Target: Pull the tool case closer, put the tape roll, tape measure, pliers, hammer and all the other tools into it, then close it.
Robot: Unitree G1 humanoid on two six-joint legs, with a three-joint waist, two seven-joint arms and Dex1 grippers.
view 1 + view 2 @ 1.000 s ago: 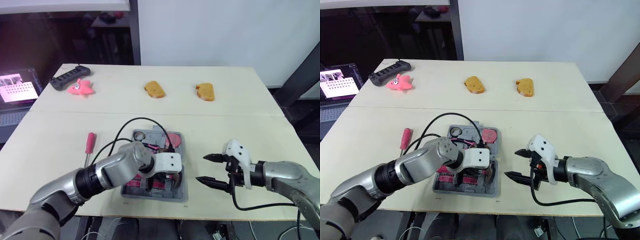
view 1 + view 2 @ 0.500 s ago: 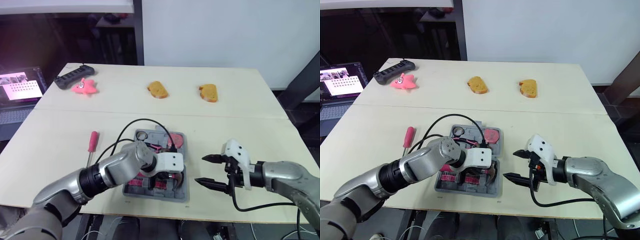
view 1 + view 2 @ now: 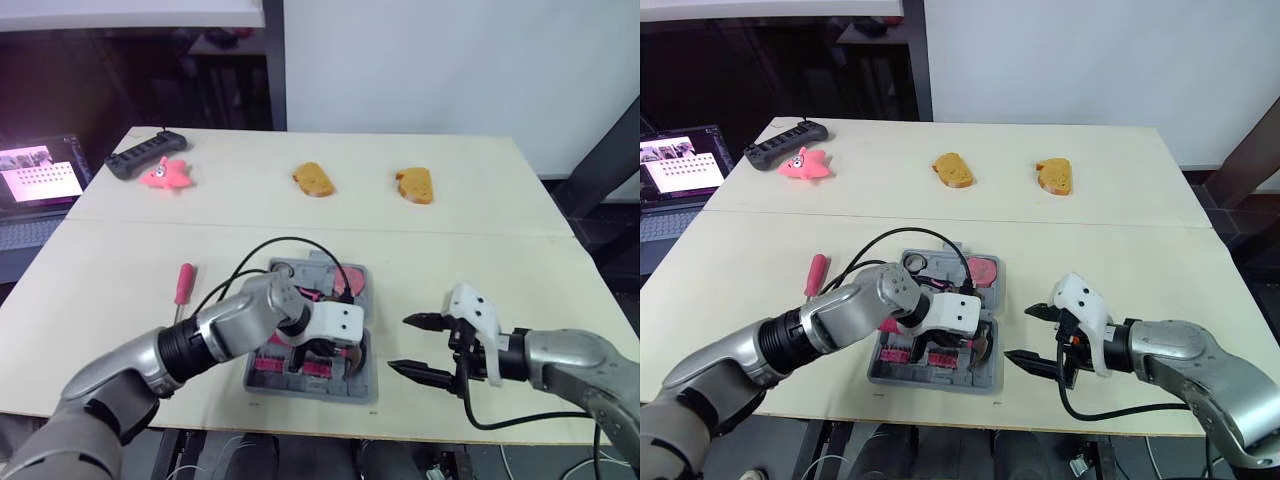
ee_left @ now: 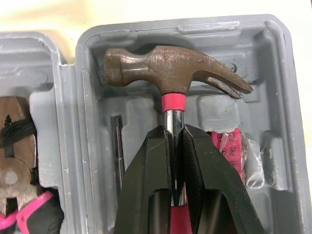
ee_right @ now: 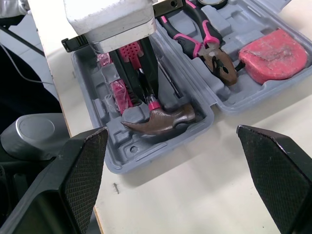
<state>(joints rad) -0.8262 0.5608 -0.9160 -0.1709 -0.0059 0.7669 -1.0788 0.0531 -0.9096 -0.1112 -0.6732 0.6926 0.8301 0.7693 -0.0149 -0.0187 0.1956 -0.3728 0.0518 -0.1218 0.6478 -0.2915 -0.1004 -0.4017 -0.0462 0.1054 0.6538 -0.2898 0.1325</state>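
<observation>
The grey plastic tool case [image 3: 360, 385] lies open and flat on the near part of the pale wooden desk [image 3: 480, 250], between the two arms, so the pulling-closer step looks done. Most of the filling looks done too. The pliers with pink-and-black handles [image 5: 209, 44] and the pink tape measure [image 5: 275, 53] sit in their moulded recesses in the far half, and a dark ring that is probably the tape roll [image 3: 912, 263] sits at the far left corner of the case. The brown steel-headed hammer with a pink collar [image 4: 170, 66] is down in the near half, its head lying across the end recess. The left gripper [image 4: 176, 127] has its jaws pinching the hammer's shaft just below the collar, so this tool seems seated but not yet released. The right gripper [image 3: 400, 343] hovers just right of the case with its jaws spread wide, holding nothing. A screwdriver with a red-pink handle [image 3: 183, 285] lies on the desk left of the case, so it has to go in before the lid is shut. On the far side of the desk, well apart from the work, are two orange-brown bread-like pieces [image 3: 311, 180], a pink star-shaped toy [image 3: 165, 173] and a black power strip [image 3: 145, 153]. Beyond the desk's left edge glows a laptop screen [image 3: 40, 170], and behind the desk are a white wall and a dark recess.
</observation>
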